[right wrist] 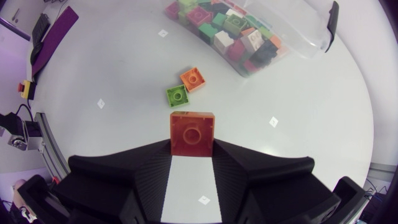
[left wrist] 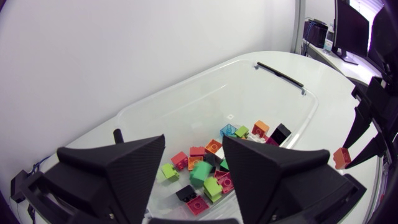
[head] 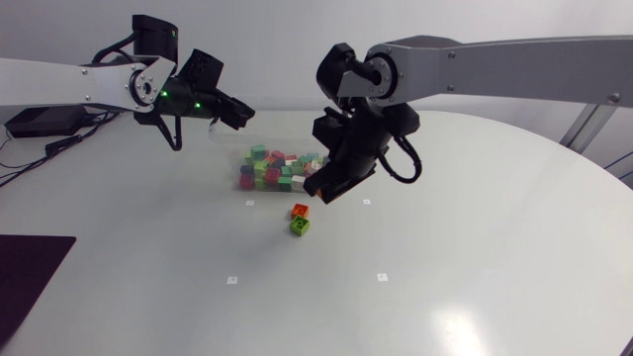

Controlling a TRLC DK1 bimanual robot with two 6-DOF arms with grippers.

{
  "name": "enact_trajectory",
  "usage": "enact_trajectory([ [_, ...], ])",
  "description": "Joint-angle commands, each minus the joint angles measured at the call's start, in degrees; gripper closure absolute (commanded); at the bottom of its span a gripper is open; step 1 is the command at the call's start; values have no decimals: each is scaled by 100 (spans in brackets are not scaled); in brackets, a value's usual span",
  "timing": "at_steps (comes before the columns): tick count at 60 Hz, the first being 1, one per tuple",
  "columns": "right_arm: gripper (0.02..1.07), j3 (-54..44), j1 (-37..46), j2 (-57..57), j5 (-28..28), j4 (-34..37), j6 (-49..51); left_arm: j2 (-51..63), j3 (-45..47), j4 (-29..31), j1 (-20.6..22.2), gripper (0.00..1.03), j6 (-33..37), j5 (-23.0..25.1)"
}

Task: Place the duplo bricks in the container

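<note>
Right gripper (right wrist: 191,151) pinches 1 orange brick (right wrist: 192,132) at its fingertips, short of the container (right wrist: 309,38) ahead. Container holds most bricks. 2 left on table just ahead: orange brick (right wrist: 193,78), green brick (right wrist: 176,95). Left gripper (left wrist: 194,148) spread wide, empty, above container.

A red-orange brick (right wrist: 192,132) is being gripped by the matte black right gripper (right wrist: 192,148). An orange brick (right wrist: 193,79) and a lime-green brick (right wrist: 177,95) are being set off against the plain white table (right wrist: 112,62). Green, red, pink, orange, black and seemingly turquoise bricks (left wrist: 205,171) are being shown through the clear container (left wrist: 186,99), beyond the black left gripper (left wrist: 194,146).
</note>
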State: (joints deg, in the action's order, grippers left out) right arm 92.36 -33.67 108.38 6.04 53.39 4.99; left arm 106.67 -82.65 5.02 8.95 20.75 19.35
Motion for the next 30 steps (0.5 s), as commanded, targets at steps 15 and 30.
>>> enact_trajectory([
  [15, 75, 837, 335, 26, 169, -30, 116, -964, 935, -27, 72, 7, 298, -11],
  [30, 75, 1355, 440, 333, 292, -223, 133, -1782, 1928, -27, 124, 7, 825, 33],
])
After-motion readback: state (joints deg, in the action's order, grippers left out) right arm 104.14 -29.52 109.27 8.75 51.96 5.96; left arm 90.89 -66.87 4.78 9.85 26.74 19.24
